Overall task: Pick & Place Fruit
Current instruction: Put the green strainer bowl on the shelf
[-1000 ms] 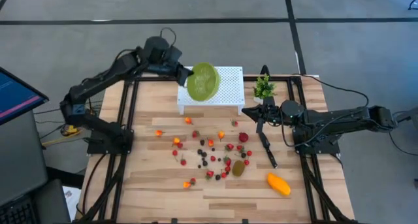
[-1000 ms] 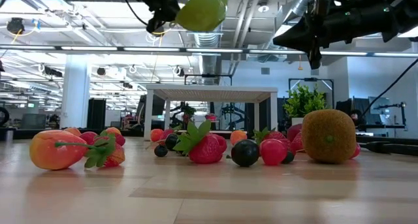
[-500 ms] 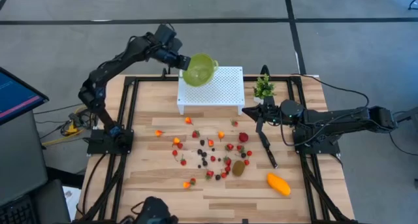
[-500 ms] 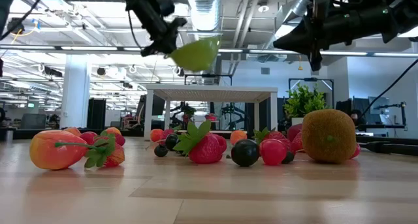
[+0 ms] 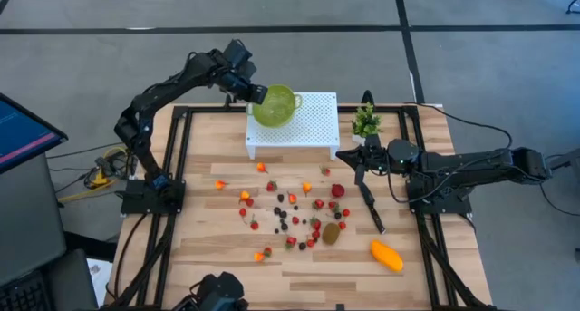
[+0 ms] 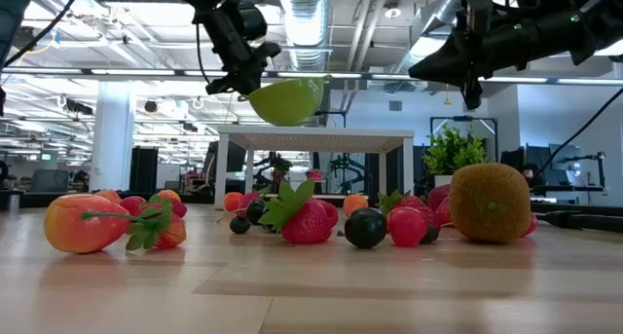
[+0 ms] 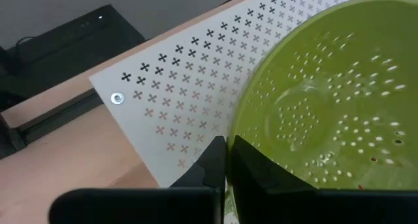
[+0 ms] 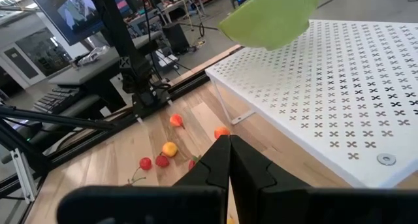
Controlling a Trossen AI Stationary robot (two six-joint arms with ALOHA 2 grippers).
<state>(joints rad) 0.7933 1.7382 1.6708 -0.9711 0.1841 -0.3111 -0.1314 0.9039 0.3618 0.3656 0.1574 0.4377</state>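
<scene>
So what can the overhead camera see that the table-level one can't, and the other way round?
Only the overhead view shows the orange mango and the holes in the white stand's top. Only the table-level view shows the gap between the green colander and the stand, and the room behind. Both show the left hand holding the colander's rim, the right hand, the kiwi, berries and plant.

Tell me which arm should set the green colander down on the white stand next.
Left. Its pincer already grips the green colander by the rim, held just above the white stand. The right pincer is shut and empty, beside the stand near the knife.
</scene>
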